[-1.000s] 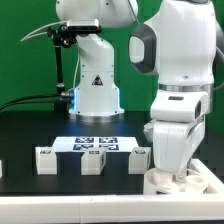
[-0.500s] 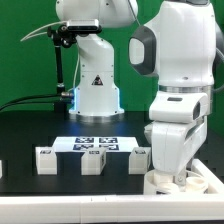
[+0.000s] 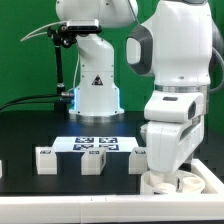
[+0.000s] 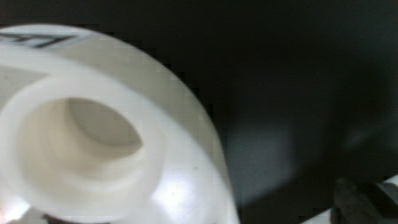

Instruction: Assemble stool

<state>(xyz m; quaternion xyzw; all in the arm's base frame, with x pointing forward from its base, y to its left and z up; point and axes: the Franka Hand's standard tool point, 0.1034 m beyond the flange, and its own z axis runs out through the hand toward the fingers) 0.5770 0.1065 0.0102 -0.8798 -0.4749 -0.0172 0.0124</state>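
The stool's round white seat disc (image 3: 187, 182) lies at the exterior view's lower right, partly hidden by my arm. Three small white legs (image 3: 45, 160) (image 3: 93, 162) (image 3: 140, 158) with tags stand in a row to its left. My gripper (image 3: 166, 176) hangs low over the seat's far edge, with its fingertips hidden behind the hand there. In the wrist view the seat (image 4: 178, 130) fills the left half of the frame up close, showing a round socket (image 4: 98, 135). One dark finger (image 4: 381, 200) stands well clear of the seat's rim, so the gripper is open and holds nothing.
The marker board (image 3: 95, 143) lies flat behind the legs. The robot's white base (image 3: 97, 92) rises at the back centre with a cable running off to the exterior view's left. A white border rail (image 3: 80, 206) runs along the front edge.
The jaws have opened off the seat disc. The hand has shifted slightly toward the exterior view's left, so more of the seat shows on the right. The legs have not moved.
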